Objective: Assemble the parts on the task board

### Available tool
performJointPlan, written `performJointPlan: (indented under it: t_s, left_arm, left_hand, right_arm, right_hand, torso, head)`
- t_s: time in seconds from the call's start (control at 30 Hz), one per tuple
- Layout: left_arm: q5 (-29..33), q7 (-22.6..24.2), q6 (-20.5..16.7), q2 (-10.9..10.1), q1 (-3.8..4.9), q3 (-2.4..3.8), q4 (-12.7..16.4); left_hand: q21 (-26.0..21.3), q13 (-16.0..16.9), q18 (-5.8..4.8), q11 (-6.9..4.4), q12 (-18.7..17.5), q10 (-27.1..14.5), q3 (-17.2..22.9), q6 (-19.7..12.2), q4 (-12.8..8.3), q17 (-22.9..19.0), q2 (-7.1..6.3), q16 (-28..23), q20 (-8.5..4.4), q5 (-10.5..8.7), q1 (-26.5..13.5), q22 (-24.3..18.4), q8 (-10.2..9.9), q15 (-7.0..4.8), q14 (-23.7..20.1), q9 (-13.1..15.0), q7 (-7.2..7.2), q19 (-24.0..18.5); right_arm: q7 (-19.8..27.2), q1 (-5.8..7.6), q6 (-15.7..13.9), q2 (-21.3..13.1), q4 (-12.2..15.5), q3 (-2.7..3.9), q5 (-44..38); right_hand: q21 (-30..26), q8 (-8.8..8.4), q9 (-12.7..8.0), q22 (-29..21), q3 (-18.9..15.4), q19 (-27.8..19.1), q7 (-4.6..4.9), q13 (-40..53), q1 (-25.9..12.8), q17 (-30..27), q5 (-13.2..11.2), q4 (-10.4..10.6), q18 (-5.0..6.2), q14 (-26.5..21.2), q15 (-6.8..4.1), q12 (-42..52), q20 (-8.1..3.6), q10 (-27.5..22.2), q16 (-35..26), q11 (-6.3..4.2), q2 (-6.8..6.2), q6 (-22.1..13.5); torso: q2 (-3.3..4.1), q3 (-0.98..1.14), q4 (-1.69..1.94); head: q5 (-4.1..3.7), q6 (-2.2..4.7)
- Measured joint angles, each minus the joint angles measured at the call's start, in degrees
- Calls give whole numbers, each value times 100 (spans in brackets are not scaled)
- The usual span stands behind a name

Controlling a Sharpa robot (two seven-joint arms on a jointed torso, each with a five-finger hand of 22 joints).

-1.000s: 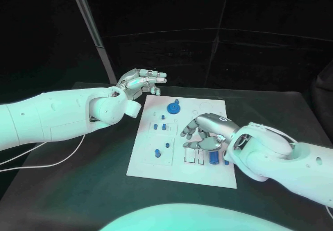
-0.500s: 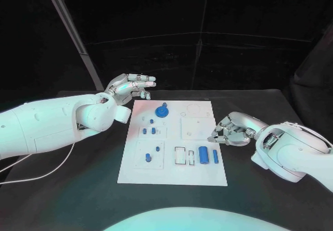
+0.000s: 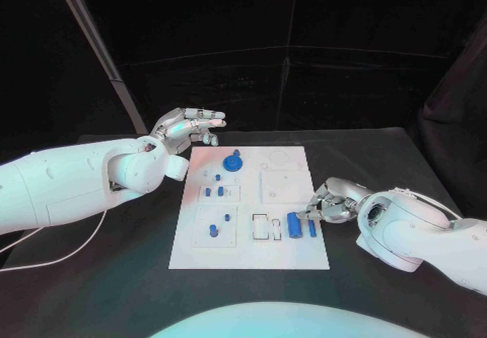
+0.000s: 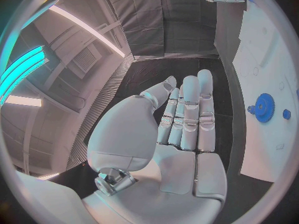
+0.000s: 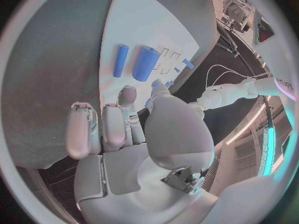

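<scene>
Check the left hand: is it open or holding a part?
Open. The left hand holds nothing: the wrist view shows its fingers stretched out with a bare palm, raised beyond the task board's far left corner.

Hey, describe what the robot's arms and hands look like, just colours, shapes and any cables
Both arms are bulky, rounded and smooth, in glossy white shells. The left arm has a thin white cable trailing from beneath it across the black table. Each ends in a silver, metallic, segmented hand: the left hand and the right hand. No markings are legible.

1 board [image 3: 250,253], 2 hands, ~8 blue parts
</scene>
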Motion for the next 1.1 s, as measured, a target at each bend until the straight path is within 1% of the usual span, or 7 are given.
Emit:
performJointPlan:
  t_s: [0.13,0.17,0.23,0.3,0.77,0.93,1.1]
  left_arm:
    - [0,0,2,-2,-2,-2,-2]
    - [0,0,2,-2,-2,-3,-3]
    - [0,0,4,-2,-2,-3,-5]
    - [0,0,6,-2,-3,-3,-9]
    - [0,-5,18,-6,-4,-7,-25]
    - [0,-8,23,-11,-5,-8,-23]
    - [0,-11,30,-15,-5,-8,-20]
  left_hand:
    - [0,0,0,0,0,0,0,0,0,0,0,0,0,0,0,0,0,0,0,0,0,0]
    - [0,0,0,0,0,0,0,0,0,0,0,0,0,0,0,0,0,0,0,0,0,0]
    - [0,0,0,0,0,0,0,0,0,0,0,0,0,0,0,0,0,0,0,0,0,0]
    - [0,0,0,0,0,0,0,0,0,0,0,0,0,0,0,0,0,0,0,0,0,0]
    - [0,0,1,0,0,0,0,0,0,1,-1,0,0,0,1,1,0,0,0,0,0,0]
    - [0,0,0,0,0,0,0,0,0,1,-1,0,0,0,1,1,0,0,0,0,0,0]
    - [0,0,0,0,0,0,0,0,0,1,-1,0,0,0,1,0,0,0,0,0,0,0]
  right_arm:
    - [-77,-62,52,105,-44,-2,-81]
    - [-93,-75,63,126,-49,-2,-101]
    - [-119,-101,78,169,-59,-3,-143]
    - [-142,-123,91,216,-63,-3,-194]
    - [-204,-187,269,449,-181,-3,-416]
    - [-329,-214,337,525,-245,7,-501]
    - [-461,-213,381,603,-276,21,-566]
  right_hand:
    - [4,29,23,25,-47,0,0,64,0,51,0,-4,1,0,0,37,0,-20,29,21,0,0]
    - [24,29,28,32,-61,2,0,90,23,74,0,-18,0,0,0,44,2,-20,43,21,23,0]
    - [24,37,39,32,-76,20,20,149,33,109,0,-3,0,0,0,101,20,-20,67,21,14,-21]
    - [24,67,49,32,-100,20,1,208,43,138,0,-26,1,0,0,129,20,-20,77,21,3,-39]
    - [67,162,128,36,-194,20,1,446,87,250,4,6,1,0,1,284,20,-20,136,21,24,-39]
    - [67,201,174,35,-210,20,1,476,171,286,67,-10,1,0,1,284,20,-20,171,21,107,-39]
    - [67,292,245,35,-249,19,0,564,296,349,163,-69,1,0,1,284,20,-20,204,21,231,-39]
  torso:
    - [0,-3,-2]
    - [0,-4,-3]
    - [0,-6,-4]
    - [1,-7,-4]
    - [4,-13,-6]
    - [3,-12,-6]
    - [-1,-12,-6]
  head:
    - [1,-8]
    - [4,-9]
    - [8,-13]
    - [13,-15]
    - [22,-36]
    - [22,-49]
    - [16,-53]
